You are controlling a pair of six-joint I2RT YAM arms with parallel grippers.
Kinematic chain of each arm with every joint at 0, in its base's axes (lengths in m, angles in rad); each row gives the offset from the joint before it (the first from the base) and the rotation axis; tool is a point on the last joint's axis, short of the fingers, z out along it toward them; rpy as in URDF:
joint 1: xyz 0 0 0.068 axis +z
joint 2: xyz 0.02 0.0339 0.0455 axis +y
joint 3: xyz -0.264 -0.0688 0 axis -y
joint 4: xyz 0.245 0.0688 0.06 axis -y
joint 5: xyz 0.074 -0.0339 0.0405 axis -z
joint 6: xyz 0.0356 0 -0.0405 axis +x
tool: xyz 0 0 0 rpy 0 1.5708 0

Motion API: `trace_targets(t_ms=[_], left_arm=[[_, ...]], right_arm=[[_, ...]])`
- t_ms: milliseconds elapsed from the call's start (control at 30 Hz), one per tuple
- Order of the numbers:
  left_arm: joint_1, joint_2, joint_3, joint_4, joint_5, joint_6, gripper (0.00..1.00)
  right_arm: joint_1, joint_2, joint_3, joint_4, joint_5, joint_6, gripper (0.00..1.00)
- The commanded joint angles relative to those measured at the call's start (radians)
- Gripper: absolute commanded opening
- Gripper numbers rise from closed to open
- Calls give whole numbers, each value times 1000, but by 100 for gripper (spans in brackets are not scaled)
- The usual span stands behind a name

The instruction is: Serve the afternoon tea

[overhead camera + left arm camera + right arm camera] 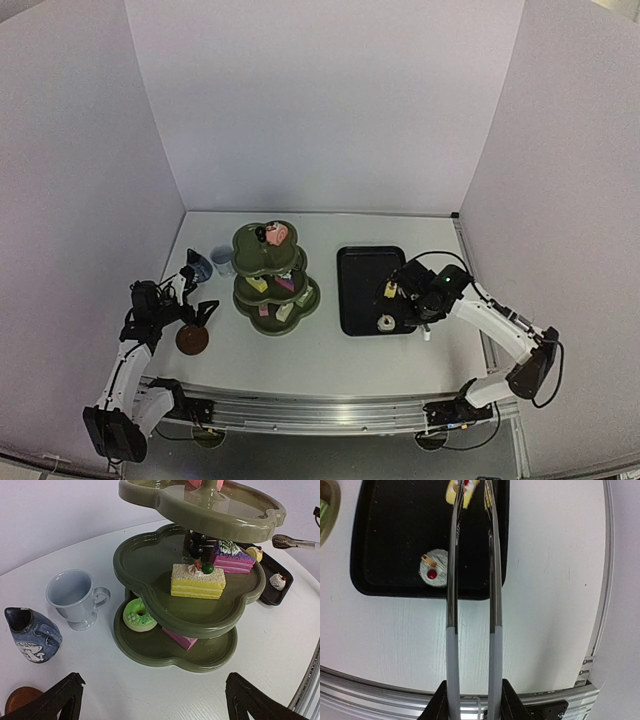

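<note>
The dark green three-tier stand [270,277] holds several pastries; the left wrist view [150,565] shows a yellow cake [197,580], a purple-and-pink slice [233,557], a green doughnut [137,615] and a pink slice [181,639]. The white cup [75,597] and the blue jug [31,633] stand left of it. My left gripper [155,706] is open and empty, low in front of the stand. My right gripper [473,707] is shut on the metal tongs [452,580], whose tips reach a yellow pastry [454,491]. A white cherry-topped pastry [434,573] lies near.
The black tray [358,262] lies right of the stand and holds both loose pastries. A brown round coaster [192,340] sits near the left gripper [199,291]. A metal rail [370,692] runs along the table's near edge. White walls enclose the table.
</note>
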Motion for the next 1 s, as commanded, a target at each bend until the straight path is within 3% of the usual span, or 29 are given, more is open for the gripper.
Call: trace_targets(t_ms=[0, 233, 967], left_arm=[[-4, -13, -5, 32, 20, -9, 100], [-4, -16, -3, 30, 18, -6, 100], [-4, 3, 6, 29, 12, 2, 100]], right_arm=[[-51, -72, -99, 62, -106, 43, 28], [-114, -15, -160, 150, -198, -31, 30], [-157, 128, -121, 226, -163, -200, 33]])
